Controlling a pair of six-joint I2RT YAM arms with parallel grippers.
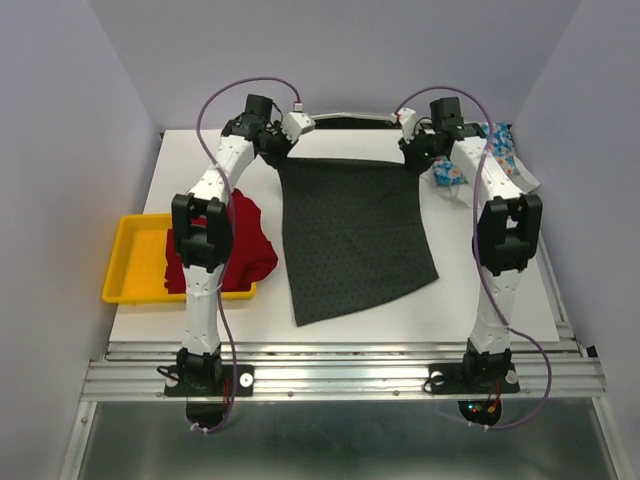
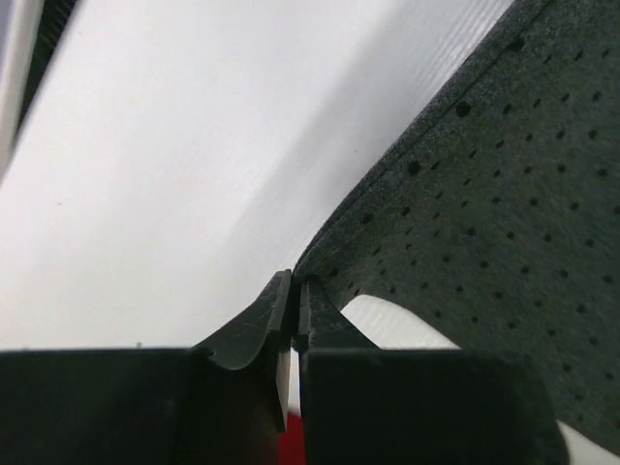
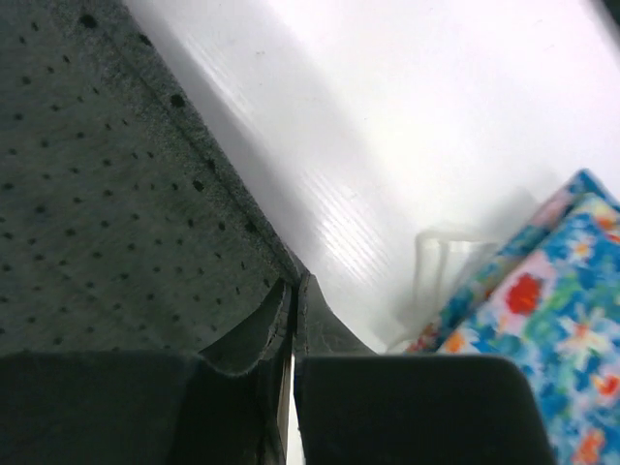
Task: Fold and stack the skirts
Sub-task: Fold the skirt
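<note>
Pincers (image 2: 294, 295) (image 3: 293, 291) on corners of grey skirt (image 1: 355, 235)

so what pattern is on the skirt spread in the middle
The grey skirt has tiny dark dots, clearest in the right wrist view.

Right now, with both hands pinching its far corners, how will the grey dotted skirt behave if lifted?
Probably floppy: the grey skirt lies thin and flat, so it should hang limp between the left hand and right hand. Likely light, being thin at the pinched hem. Its matte weave seems unlikely to slip.
</note>
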